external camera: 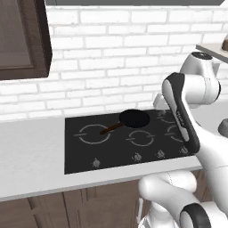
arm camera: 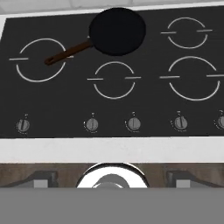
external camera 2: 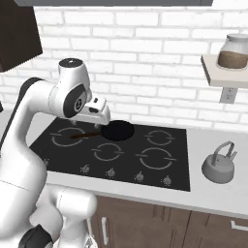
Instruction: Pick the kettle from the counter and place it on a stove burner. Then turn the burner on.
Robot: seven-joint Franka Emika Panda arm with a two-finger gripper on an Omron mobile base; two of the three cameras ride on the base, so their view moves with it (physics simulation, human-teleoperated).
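Kettle pickup not yet begun; my gripper (external camera 2: 100, 116) hangs over the glossy black glass stove (external camera 2: 160, 169), jaws wide, empty.
Rounded grey metal kettle (external camera 2: 218, 166) sits right of stove on pale counter (external camera 2: 213, 193); likely rigid, slick, moderately heavy. Grasp arched top handle.

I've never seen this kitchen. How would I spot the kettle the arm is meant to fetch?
Find the black glass stove set into the pale counter below the white brick wall. On the bare counter just right of the stove stands the kettle. It is squat, rounded and grey with an arched handle on top, unlike the flat black frying pan on the stove or the brown-filled jar on the wall shelf above.
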